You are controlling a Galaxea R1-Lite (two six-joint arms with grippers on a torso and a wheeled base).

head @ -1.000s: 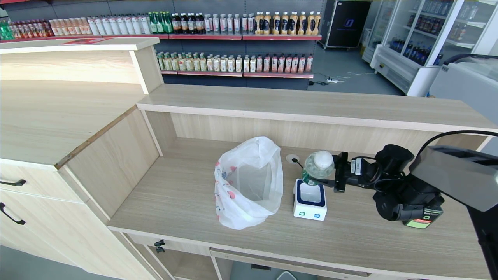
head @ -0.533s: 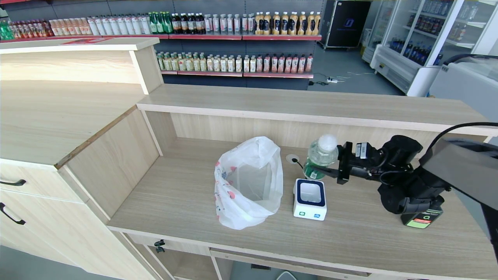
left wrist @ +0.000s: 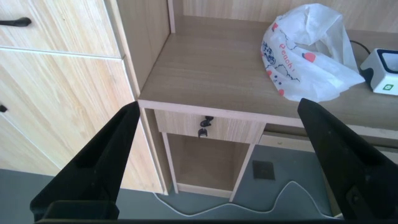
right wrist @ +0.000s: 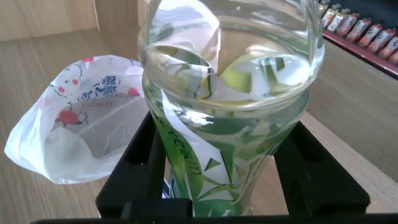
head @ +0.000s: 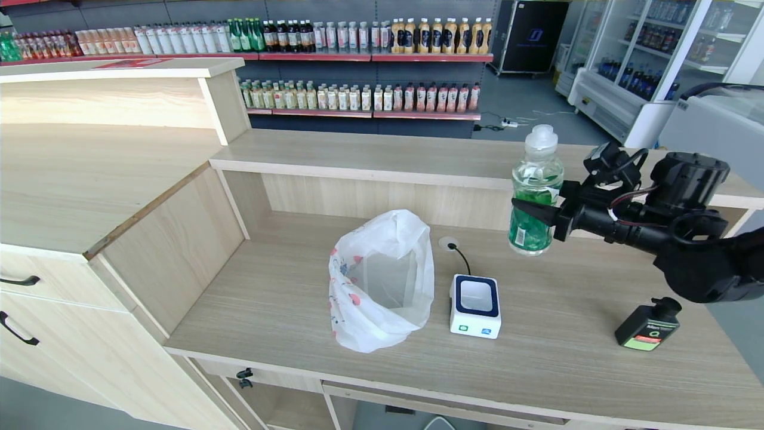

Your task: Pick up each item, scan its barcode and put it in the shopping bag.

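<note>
My right gripper (head: 537, 214) is shut on a clear bottle (head: 534, 192) with a green label and white cap, holding it upright well above the counter, to the right of and behind the scanner. In the right wrist view the bottle (right wrist: 231, 118) stands between the black fingers (right wrist: 137, 162). The white scanner (head: 475, 305) with a dark blue window sits on the counter beside the open white shopping bag (head: 380, 279), whose mouth faces up. A small dark bottle (head: 647, 325) with a green and red label stands at the right. My left gripper (left wrist: 217, 162) is held open in front of the counter, above the height of its front edge.
The wooden counter (head: 537, 364) has a raised back ledge (head: 418, 161) close behind the held bottle. A thin cable (head: 461, 258) runs from the scanner to a hole in the counter. Drink shelves and fridges stand far behind. A drawer with a key (left wrist: 204, 126) sits under the counter.
My right gripper has lifted the green-label bottle from just over the scanner up and to the right, turning it upright. The bag, scanner and small dark bottle stayed put.
</note>
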